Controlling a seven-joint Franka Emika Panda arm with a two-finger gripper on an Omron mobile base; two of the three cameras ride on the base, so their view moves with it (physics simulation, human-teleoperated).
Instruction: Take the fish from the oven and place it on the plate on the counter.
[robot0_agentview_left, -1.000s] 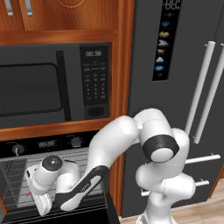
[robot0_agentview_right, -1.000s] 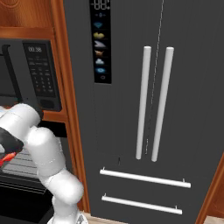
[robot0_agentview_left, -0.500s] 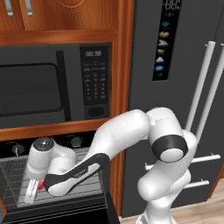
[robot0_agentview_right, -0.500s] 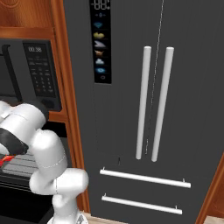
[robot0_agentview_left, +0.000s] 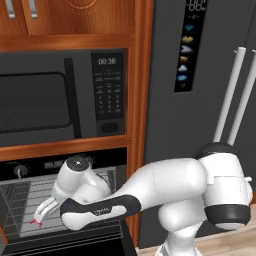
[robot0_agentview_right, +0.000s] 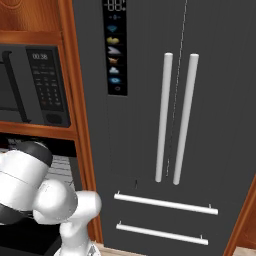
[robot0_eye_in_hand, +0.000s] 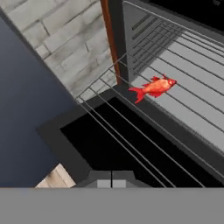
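Gripper (robot0_agentview_left: 44, 210) sits at the open oven (robot0_agentview_left: 30, 200), low in front of its wire rack (robot0_agentview_left: 25, 197); fingers mostly hidden, can't tell if apart or together. Small red bit shows right at the fingertip in left base view; unclear what it is. In hand view the fish (robot0_eye_in_hand: 154, 87) lies on the rack near the oven's front edge, tail toward the oven's side wall. Microwave (robot0_agentview_left: 60, 97) sits directly above the oven, fridge (robot0_agentview_right: 165, 125) beside it.

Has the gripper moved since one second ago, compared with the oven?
Yes. In the left base view the gripper is now higher and further right against the oven rack, near the fish.
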